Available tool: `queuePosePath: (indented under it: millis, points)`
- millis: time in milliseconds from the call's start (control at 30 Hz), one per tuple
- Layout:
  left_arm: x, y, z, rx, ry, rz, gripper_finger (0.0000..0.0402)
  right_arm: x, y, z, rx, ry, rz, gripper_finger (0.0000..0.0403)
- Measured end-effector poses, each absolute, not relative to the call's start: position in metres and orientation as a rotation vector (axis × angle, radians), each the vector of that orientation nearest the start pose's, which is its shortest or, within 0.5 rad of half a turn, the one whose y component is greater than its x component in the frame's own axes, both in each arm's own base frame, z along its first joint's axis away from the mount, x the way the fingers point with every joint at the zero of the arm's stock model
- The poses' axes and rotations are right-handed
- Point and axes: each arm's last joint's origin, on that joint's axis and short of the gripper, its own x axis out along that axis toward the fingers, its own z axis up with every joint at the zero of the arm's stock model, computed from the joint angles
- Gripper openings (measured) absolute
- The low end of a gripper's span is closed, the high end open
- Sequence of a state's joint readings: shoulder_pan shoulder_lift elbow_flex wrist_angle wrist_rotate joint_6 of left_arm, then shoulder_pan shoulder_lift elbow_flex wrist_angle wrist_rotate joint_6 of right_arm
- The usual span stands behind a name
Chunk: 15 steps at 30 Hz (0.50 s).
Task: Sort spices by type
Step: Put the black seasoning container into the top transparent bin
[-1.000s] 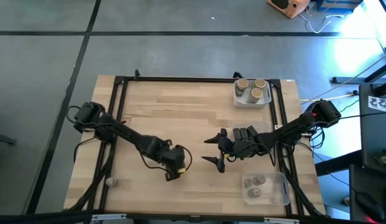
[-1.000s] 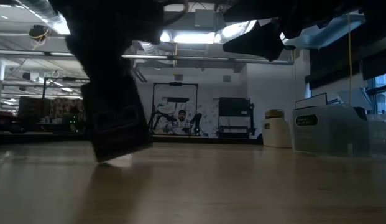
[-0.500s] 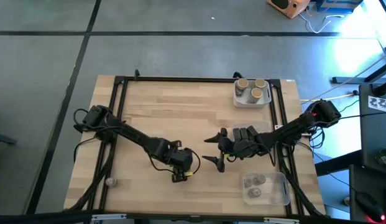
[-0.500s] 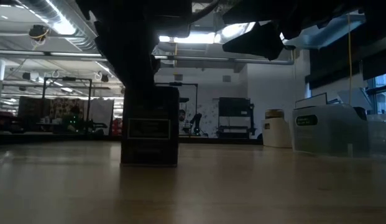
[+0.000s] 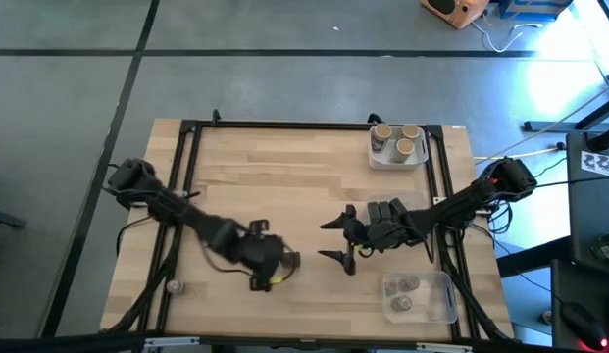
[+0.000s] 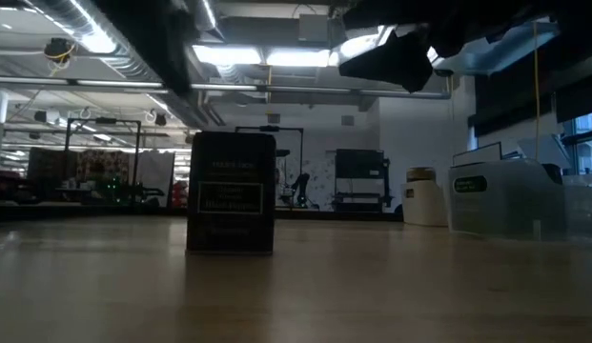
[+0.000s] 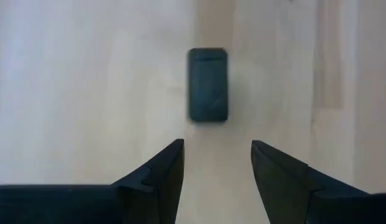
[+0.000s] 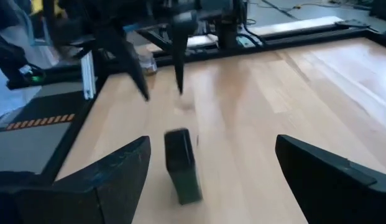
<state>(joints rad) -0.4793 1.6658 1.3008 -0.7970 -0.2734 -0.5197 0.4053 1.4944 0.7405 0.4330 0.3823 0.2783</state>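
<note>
While the wooden table [image 5: 284, 176] fills the middle of the high view, the left arm reaches across it from the left edge and the right arm from the right edge. At the far right corner sits a clear tray [image 5: 397, 160] with three tan-topped jars [image 5: 398, 141] standing in it, and at the near right corner another clear tray [image 5: 437, 304] holds small greyish-silver jars [image 5: 401, 290]. The right gripper [image 5: 335, 238] hangs right of centre, fingers spread wide with nothing between them, and a few dark blocky containers [image 5: 386, 212] lie just beside that arm. The left gripper [image 5: 273, 272] hovers near the table's middle toward the near edge, its fingers [image 7: 161, 171] parted and empty. One dark grey blocky spice [image 6: 230, 191] stands upright on the bare wood, alone, just ahead of the left gripper's open fingers and apart from them; the left wrist view shows it [image 7: 207, 84] from above.
</note>
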Motion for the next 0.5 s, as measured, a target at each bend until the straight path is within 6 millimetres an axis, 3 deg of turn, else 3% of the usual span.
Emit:
queuePosePath:
  millis: [167,333,500]
  points:
    - [0.256,-0.164,0.248,0.056,0.997,0.193,0.0170,0.308,0.121,0.218,0.106,0.305,0.016,0.0344]
    - [0.219,-0.180,0.217,0.022,0.940,0.166,0.0170,0.340,0.136,0.228,0.032,0.422,0.027,0.0344]
    - [0.197,-0.187,0.183,-0.029,0.887,0.180,0.0170,0.372,0.150,0.235,-0.030,0.542,0.037,0.0344]
